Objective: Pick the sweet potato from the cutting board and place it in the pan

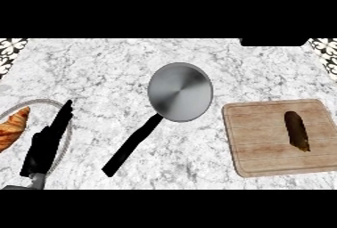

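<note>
Non-task stuff: white-grey marbled counter (pixel 99 71) fills the frame. Croissant (pixel 13 128) at the left edge, mid-height, cut off by the frame, on a plate (pixel 45 102) with only its thin rim showing. Patterned tile strips in both upper corners (pixel 12 46).

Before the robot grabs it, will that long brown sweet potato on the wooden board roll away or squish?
The long brown sweet potato looks rounded and tapered, so a sideways nudge would probably roll it across the flat wooden cutting board. It looks solid, so it likely stays stiff and won't squish. Its skin looks dull rather than wet, so it's probably not slippery.
</note>
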